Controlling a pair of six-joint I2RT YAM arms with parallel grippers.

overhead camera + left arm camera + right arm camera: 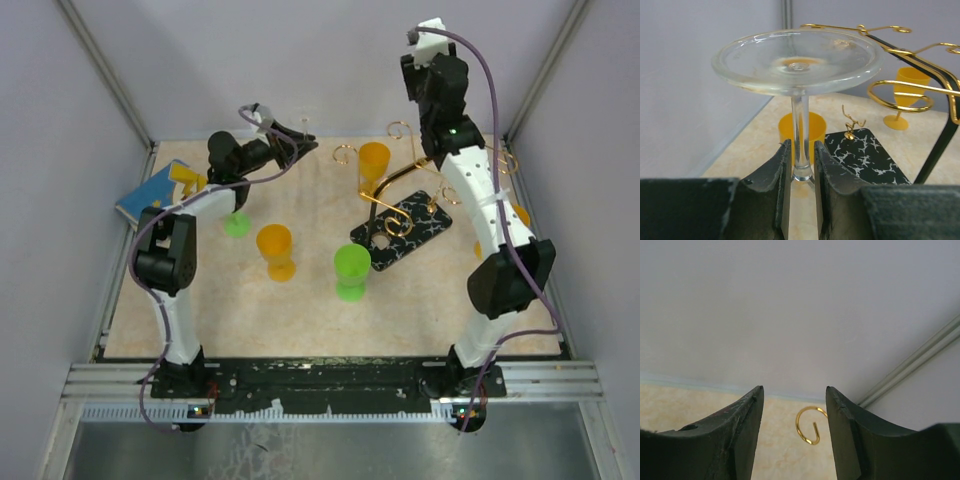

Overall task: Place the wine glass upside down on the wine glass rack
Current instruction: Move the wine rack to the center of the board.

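Lab cell — white walls (300, 60) (aluminium rails (110, 385))

Top cam looks down from above and behind me over the whole table (300, 320), my wrist cams peer forward up close, all three catch the wine glass rack (420, 225).

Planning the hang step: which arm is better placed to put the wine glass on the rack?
Left. The left gripper is shut on the stem of the wine glass, with the rack just ahead in its wrist view. The right gripper is open, empty, facing the back wall.
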